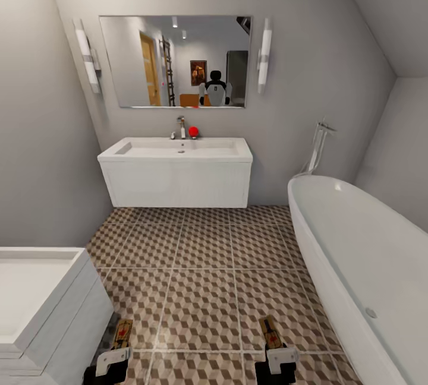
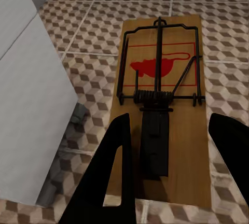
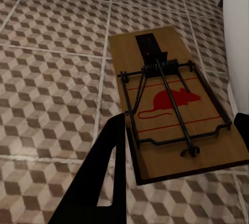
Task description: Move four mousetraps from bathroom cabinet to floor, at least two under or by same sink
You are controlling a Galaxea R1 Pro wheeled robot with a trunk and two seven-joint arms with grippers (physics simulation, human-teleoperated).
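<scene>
Holding one mousetrap [image 1: 123,333] in clenched jaws, the left gripper [image 1: 113,361] hangs beside a white cabinet [image 1: 53,314]; the right gripper [image 1: 280,358] grips another mousetrap [image 1: 269,331] above the tiled floor [image 1: 202,278], sink [image 1: 176,148] well ahead.

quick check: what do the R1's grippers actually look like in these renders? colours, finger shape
In the head view each gripper, left gripper and right gripper, has a pale grey-white bracket-shaped block on a black base. In the wrist views the fingers are flat matte black blades tapering to a point, with a narrow triangular cut-out along the inner edge; same on the right. No cables or markings are visible.
</scene>
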